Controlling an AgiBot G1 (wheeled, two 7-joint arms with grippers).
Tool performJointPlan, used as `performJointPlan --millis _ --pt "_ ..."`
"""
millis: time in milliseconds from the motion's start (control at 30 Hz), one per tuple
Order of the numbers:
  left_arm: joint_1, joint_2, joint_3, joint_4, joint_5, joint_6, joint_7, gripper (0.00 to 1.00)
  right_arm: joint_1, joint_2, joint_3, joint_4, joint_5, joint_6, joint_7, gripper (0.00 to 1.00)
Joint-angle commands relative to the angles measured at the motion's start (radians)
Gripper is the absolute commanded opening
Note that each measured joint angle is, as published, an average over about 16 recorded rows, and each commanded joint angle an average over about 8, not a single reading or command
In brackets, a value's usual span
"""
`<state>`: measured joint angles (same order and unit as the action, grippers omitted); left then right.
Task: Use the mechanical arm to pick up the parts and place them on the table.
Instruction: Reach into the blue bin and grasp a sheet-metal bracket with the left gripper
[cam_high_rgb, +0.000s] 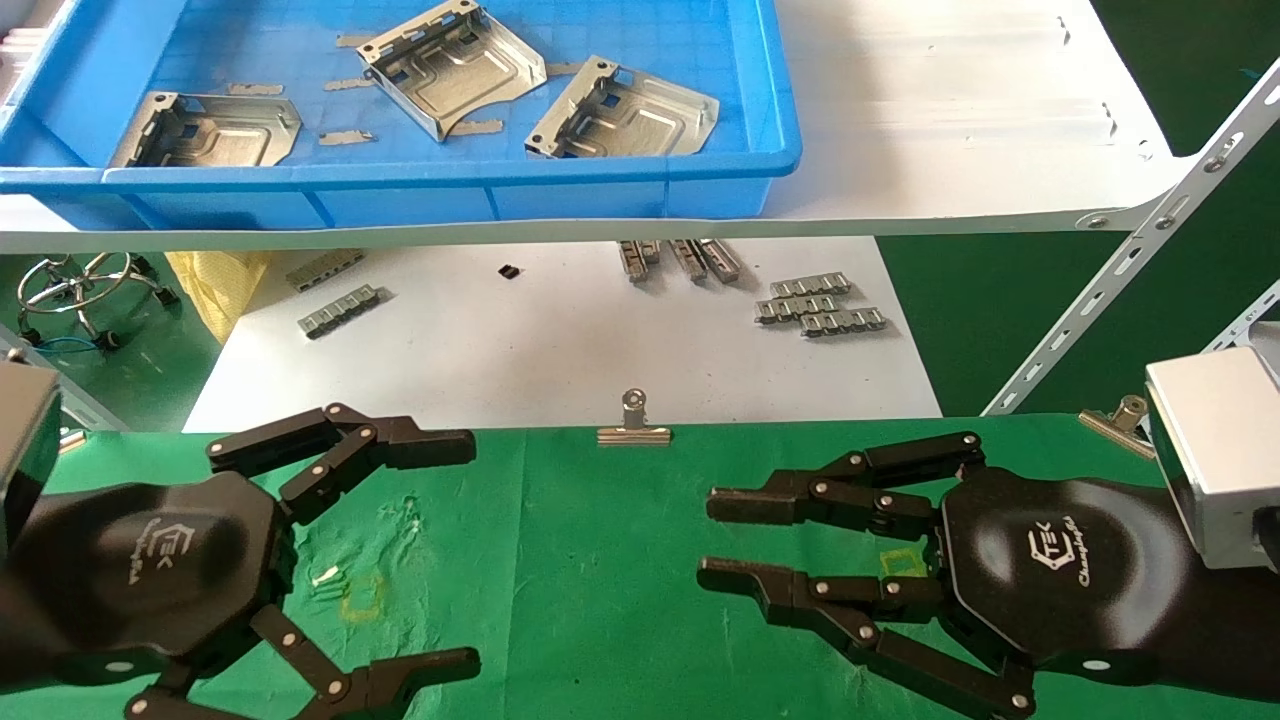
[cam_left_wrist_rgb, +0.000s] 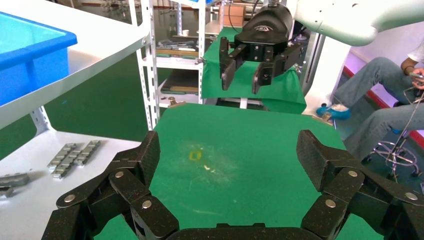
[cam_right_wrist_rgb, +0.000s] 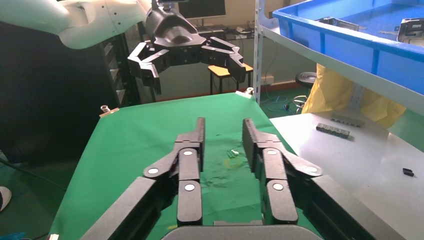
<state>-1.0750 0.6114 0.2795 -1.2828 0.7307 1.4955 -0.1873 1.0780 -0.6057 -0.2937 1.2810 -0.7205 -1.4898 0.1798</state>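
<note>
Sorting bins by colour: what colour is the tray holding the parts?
Blue tray, seen best in the head view.

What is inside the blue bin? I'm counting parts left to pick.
The blue bin holds three metal plates and a few small flat grey tabs. Its near wall hides the floor just behind it, so anything lying there cannot be seen.

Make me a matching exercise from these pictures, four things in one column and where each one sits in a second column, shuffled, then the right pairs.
Things:
1. parts
2. ribbed metal strips
3. binder clip
4. left end effector

Places:
A. on the white board below the shelf
B. over the table, jaws wide open, holding nothing
C. in the blue tray on the upper shelf
D. on the far edge of the green cloth

Pairs: 1-C, 2-A, 3-D, 4-B
</note>
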Motion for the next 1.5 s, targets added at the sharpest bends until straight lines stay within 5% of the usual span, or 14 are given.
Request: performJointPlan --millis 33,633,867,1167,1233,1400,1500 --pt "0.000 0.000 0.000 0.000 0.000 0.000 0.000 1.00 0.000 0.000 0.000 0.000 0.000 0.000 0.000 0.00" --pt "-0.064 0.033 0.019 0.001 0.051 -0.067 -0.044 1.00 0.000 0.000 -0.001 -0.001 0.000 0.000 0.000 0.00" --pt "-0.274 0.116 0.064 0.142 0.179 -0.135 -0.075 1.00 0.001 0.000 -0.001 -0.001 0.000 0.000 -0.001 0.00" --pt "-0.673 0.312 0.155 0.588 0.383 -0.186 -0.037 1.00 0.001 0.000 -0.001 -0.001 0.001 0.000 -0.001 0.00" --pt "-0.751 0.358 0.184 0.695 0.439 -0.216 -0.033 1.00 0.001 0.000 -0.002 -0.001 0.001 0.000 -0.001 0.12" --pt "-0.891 0.464 0.245 0.919 0.561 -0.344 -0.023 1.00 0.001 0.000 -0.002 -0.001 0.001 0.000 -0.001 0.75" --pt "-0.937 0.518 0.263 1.013 0.602 -0.442 -0.002 0.76 0.001 0.000 -0.002 -0.001 0.001 0.000 -0.001 1.00"
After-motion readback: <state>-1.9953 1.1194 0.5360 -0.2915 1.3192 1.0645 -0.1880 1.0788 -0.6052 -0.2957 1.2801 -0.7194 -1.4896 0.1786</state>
